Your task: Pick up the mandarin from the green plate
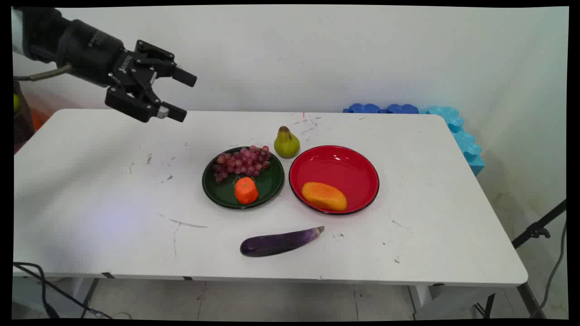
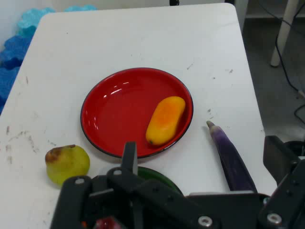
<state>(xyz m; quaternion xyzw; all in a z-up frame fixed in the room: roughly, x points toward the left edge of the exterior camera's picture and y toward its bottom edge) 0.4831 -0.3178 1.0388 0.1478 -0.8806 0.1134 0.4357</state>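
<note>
Claw [image 1: 181, 95] hangs in the air above the table's [image 1: 90, 190] far left corner, fingers spread wide, gripping nothing. There is small white lettering on its black body, too small to read. Two plates sit mid-table, nearly touching: one green plate [image 1: 267, 185] carrying one bunch of grapes [image 1: 241, 163] and one carrot piece [image 1: 246, 190], one red plate [image 1: 335, 165] with one mango [image 1: 324, 196] on its near side. One pear [image 1: 286, 143] stands just behind the gap between them. One eggplant [image 1: 278, 242] lies toward the near edge, apart from both plates.
</note>
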